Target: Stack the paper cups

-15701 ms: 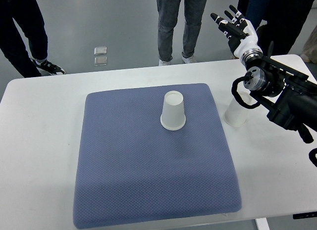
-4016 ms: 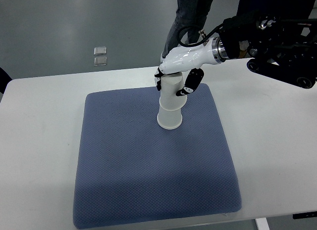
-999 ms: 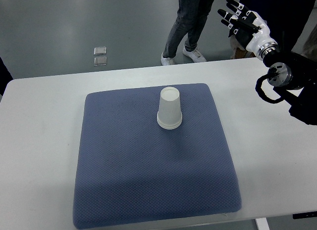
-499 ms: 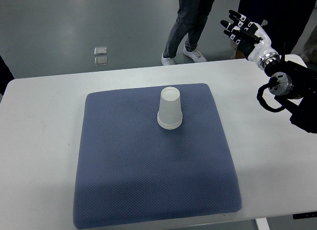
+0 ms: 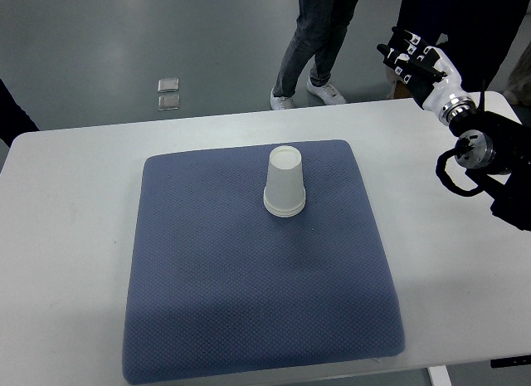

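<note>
A: Where do the paper cups point(image 5: 284, 185) sit?

B: Upside down on the blue mat point(image 5: 257, 320), nested one over the other, a little toward twelve o'clock from the mat's middle. Two rims show at the bottom, one just above the other. Nothing touches the stack.

A: And the right hand point(image 5: 417, 61)?

B: Up at about one to two o'clock from the cups, well apart from them, above the desk's far right corner. The fingers are spread and hold nothing. Its arm point(image 5: 489, 158) comes in from the right edge, dark, with a black cable loop beneath the wrist.

A: How much room is there around the stack?

B: The mat is bare on every side of the cups, with the widest stretch toward six o'clock. The mat covers the middle of the white desk point(image 5: 66, 236); bare desk runs as a broad strip at nine o'clock and another at three o'clock, and a narrow strip at twelve. The near edge of the mat lies close to the desk's near edge.

A: Anything beyond the desk?

B: A person's legs point(image 5: 319, 41) stand on the grey floor past the far edge, at about twelve to one o'clock, and dark clothing shows behind the right hand. Two small square plates point(image 5: 168, 93) sit in the floor at eleven o'clock. A dark sliver shows at the left edge; I cannot tell what it is.

A: Does anything stand between the hand and the cups?

B: Only open desk and mat.
</note>
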